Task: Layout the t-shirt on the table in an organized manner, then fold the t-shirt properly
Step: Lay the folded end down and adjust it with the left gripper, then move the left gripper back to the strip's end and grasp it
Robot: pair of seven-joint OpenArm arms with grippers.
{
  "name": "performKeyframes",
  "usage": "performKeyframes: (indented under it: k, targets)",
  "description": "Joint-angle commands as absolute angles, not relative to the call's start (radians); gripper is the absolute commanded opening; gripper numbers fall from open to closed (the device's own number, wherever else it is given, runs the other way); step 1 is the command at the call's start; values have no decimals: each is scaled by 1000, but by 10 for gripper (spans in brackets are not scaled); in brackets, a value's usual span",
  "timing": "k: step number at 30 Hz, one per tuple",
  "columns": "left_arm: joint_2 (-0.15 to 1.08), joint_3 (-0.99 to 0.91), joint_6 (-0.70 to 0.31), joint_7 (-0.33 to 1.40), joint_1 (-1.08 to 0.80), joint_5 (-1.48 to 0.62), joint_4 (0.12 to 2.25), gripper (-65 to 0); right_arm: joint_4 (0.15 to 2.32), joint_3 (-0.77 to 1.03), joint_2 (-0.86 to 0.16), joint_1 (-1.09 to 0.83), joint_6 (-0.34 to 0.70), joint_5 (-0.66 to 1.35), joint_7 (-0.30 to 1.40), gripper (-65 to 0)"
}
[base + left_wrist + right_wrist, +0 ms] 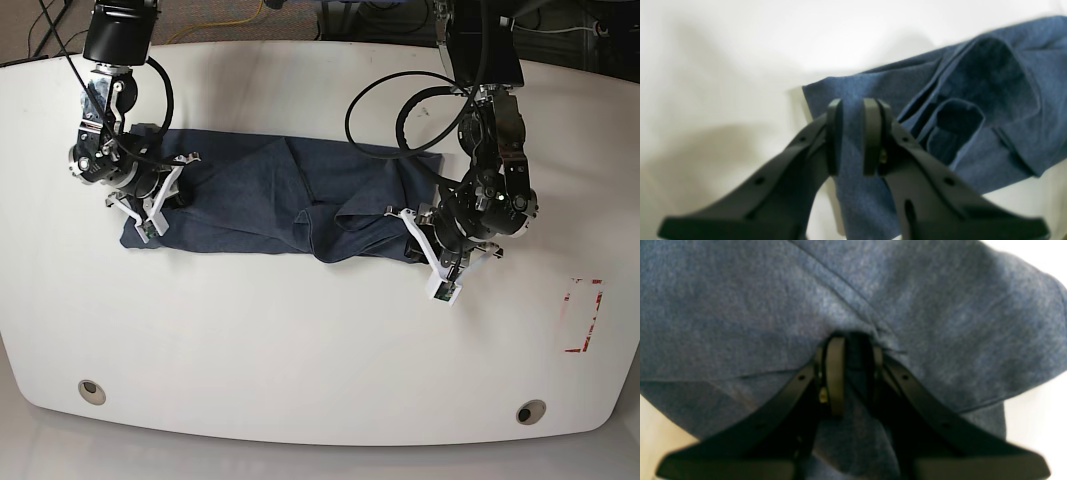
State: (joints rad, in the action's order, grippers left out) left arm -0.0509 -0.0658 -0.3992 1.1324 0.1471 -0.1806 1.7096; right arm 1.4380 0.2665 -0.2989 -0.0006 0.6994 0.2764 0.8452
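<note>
Now t-shirt (270, 205) lying bunched on table: left hand (852, 136) empty above one end, right hand (853, 373) clamping opposite edge.

The t-shirt (260, 205) was soft, matt heathered cloth; the table (320, 340) under it was smooth, glossy white.

t-shirt (740, 306) blurred, cropped by edges

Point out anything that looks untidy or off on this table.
The t-shirt lies stretched across the table but is not flat: a bunched, raised fold sits near its middle, toward the left gripper. Nothing looks spilled or damaged.
</note>
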Motion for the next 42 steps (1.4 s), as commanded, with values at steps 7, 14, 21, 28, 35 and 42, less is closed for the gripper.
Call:
performKeyframes:
  k: [7,14,21,28,35,42]
  targets:
    - [-50,42,-400,1121,159,-194,1690,-575,1440,265,-309,2,698,257,877,-549]
    - [-50,160,-444,1164,159,-199,1690,-574,1440,265,-309,2,698,257,877,-549]
    - [-51,249,-676,1201,162,-197,1747,-574,1440,266,-309,2,698,257,877,-549]
    - [-47,240,-698,1202,166,-197,1850,-574,1440,266,-309,2,698,257,877,-549]
    - [-36,93,-698,1202,176,-197,1867,-574,1440,266,-309,2,698,257,877,-549]
    - [-33,-47,-698,1198,177,-194,1808,-574,1440,268,-309,2,698,257,877,-549]
